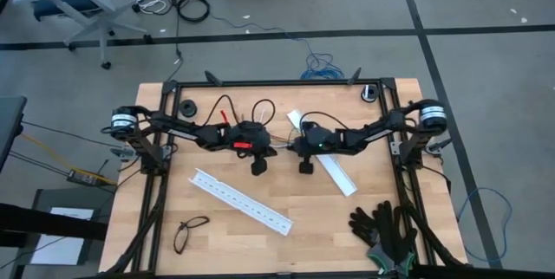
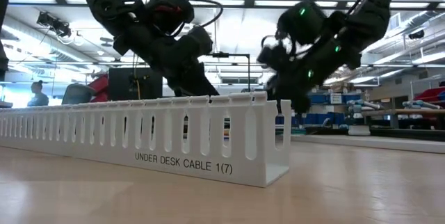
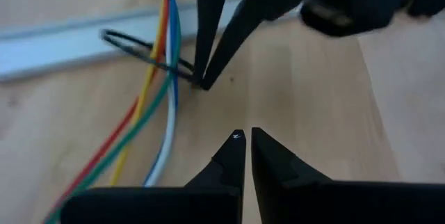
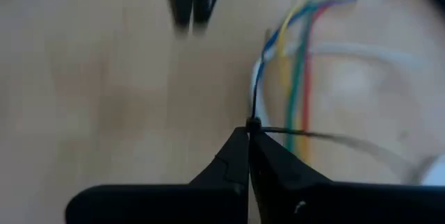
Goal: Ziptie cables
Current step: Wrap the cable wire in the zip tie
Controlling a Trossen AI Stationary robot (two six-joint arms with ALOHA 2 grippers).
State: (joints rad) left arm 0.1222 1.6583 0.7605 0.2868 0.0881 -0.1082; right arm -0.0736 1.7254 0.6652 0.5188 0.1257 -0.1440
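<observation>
Right gripper [image 4: 248,135], fingers closed, pinches the black zip tie [image 4: 306,133] looped round the cables [image 4: 295,78] mid-table, just beyond its fingertips. Left gripper [image 3: 245,135], shut and empty, hovers beside the cables.

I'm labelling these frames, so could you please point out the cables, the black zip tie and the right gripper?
cables [image 3: 161,78], left wrist view, on the coloured strands where they bunch.
black zip tie [image 3: 128,43], left wrist view, on its loop.
right gripper [image 4: 248,135], right wrist view, at the shut fingertips.

Bright overhead light, blurred wrist views
</observation>
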